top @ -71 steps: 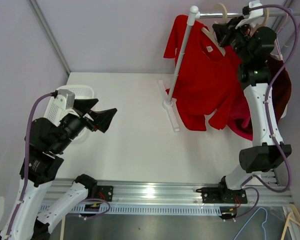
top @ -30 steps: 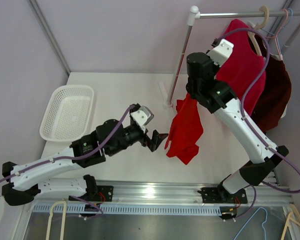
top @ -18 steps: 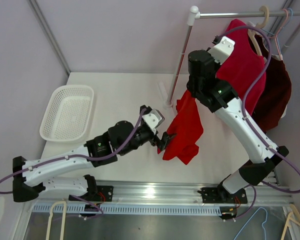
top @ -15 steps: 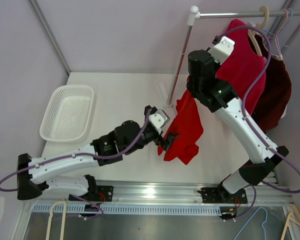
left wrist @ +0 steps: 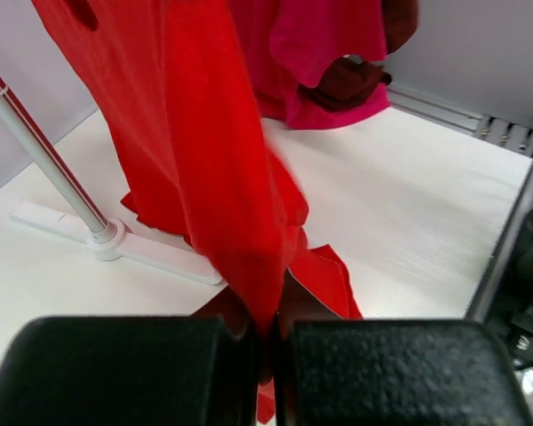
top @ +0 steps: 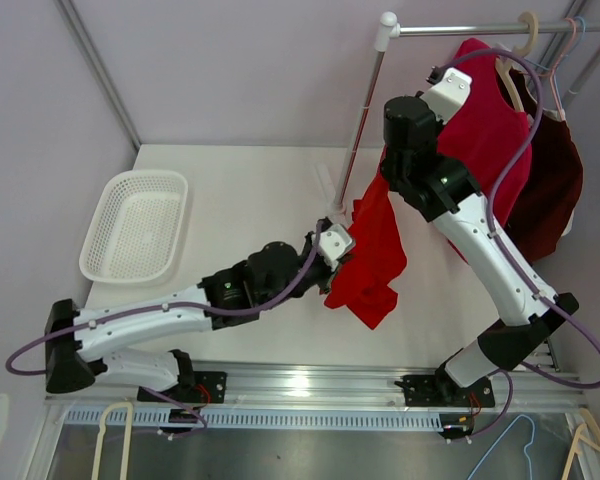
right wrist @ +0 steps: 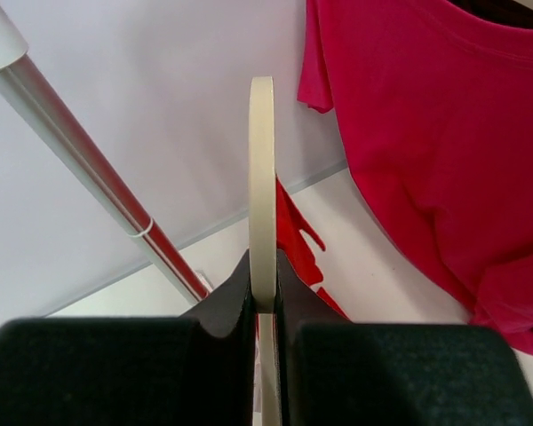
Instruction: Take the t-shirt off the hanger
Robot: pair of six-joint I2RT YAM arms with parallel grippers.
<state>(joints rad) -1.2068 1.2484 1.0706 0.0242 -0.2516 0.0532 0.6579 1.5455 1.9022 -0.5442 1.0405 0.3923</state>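
White tabletop (top: 250, 190) under pale walls; a white mesh basket (top: 148, 173) sits toward its far left corner; a metal clothes rail (top: 460, 27) runs above the far right corner, its upright pole (top: 365, 110) standing on a flat foot on the tabletop.

From where I stand the red t-shirt (top: 375, 250) hangs in a long, bunched column in front of that pole, over the right half of the tabletop and just on the near side of the foot; its top is gathered up under the right arm's wrist, its lower end drapes down close to the surface, though I cannot tell whether it touches.

Right gripper (right wrist: 265, 311) is closed tight on a thin cream hanger (right wrist: 261, 177), which stands edge-on between the fingers; red cloth shows just beneath it.

Left gripper (left wrist: 265, 328) reaches in low from the left and is clamped on a fold of the t-shirt near its lower edge; the cloth rises straight out of the pinch.

On the rail behind hang a crimson shirt (top: 485, 120) and, beside it, a dark maroon garment (top: 550, 190).
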